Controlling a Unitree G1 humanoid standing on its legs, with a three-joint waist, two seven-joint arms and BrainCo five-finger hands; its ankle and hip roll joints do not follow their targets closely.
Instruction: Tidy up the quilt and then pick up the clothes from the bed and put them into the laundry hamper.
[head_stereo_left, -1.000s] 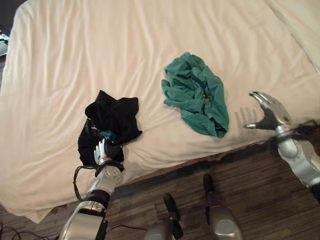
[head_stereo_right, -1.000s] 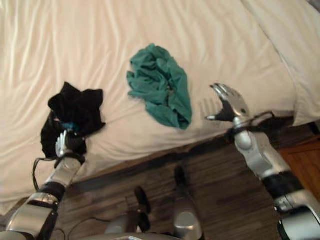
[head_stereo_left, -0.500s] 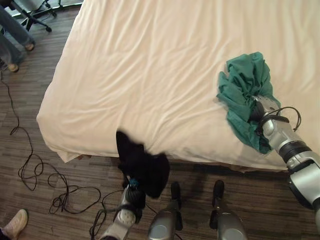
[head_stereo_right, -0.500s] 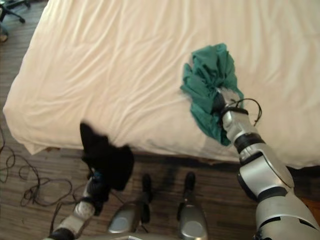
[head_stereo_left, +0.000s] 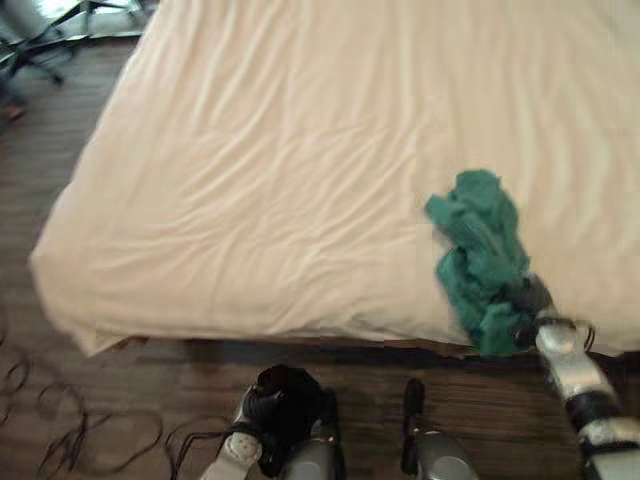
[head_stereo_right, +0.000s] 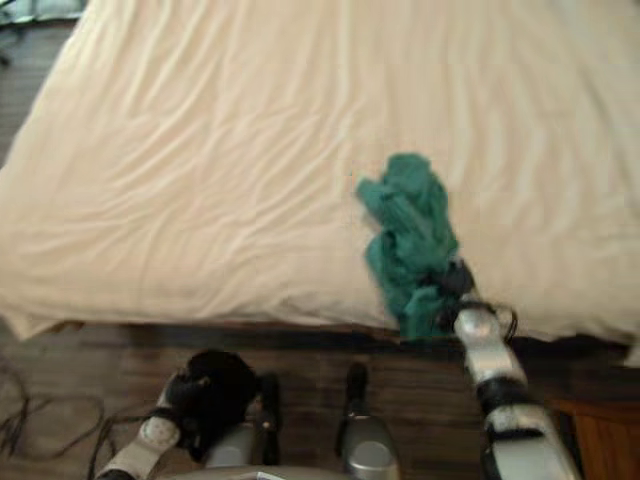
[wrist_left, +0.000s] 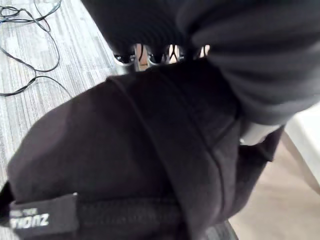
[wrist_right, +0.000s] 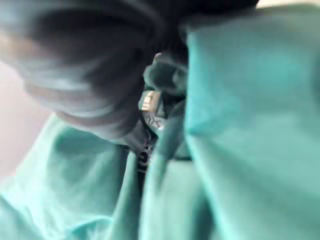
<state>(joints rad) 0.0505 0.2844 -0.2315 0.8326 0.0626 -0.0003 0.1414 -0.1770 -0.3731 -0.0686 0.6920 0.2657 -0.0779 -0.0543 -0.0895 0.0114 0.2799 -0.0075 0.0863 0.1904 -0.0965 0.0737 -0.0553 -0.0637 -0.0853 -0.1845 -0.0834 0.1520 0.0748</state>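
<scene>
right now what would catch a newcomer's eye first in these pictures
The green garment stands out most: bunched on the cream quilt near the bed's near edge, with the right hand buried in its lower end. Next comes the black garment, a dark bundle in the left hand, off the bed and low over the wooden floor.

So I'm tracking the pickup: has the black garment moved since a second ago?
Yes. The black garment has come off the bed, and the left hand holds it over the floor.
</scene>
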